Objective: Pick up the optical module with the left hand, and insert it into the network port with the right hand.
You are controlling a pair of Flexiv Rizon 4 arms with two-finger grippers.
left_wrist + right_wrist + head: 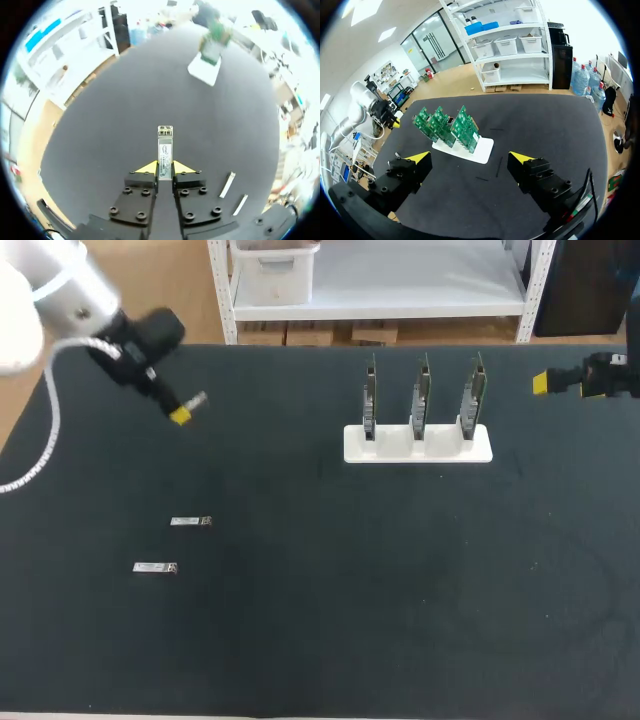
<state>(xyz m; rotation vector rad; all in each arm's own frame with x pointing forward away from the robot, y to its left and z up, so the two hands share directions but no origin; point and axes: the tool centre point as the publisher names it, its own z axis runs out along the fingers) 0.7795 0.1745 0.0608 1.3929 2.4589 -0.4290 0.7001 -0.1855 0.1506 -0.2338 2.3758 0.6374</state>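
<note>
Over the matte black table (300, 640), far-left corner, my left gripper (165, 167) clamps a slim, boxy metal optical module (165, 145); right gripper (470, 158) gapes wide, far-right edge.

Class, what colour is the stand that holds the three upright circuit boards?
White; the stand shows best in the head view.

Right gripper (470, 159): black two-finger jaw with yellow tips, fingers wide apart, nothing between them. Directly ahead of it, three green circuit boards (445, 125) stand upright side by side in a flat white rectangular stand (479, 150) on the dark matte table (545, 130). Gripper is clear of the stand, no contact. Silver-and-black left arm (362, 102) is beyond the boards at the table's far edge, well apart from them
</note>
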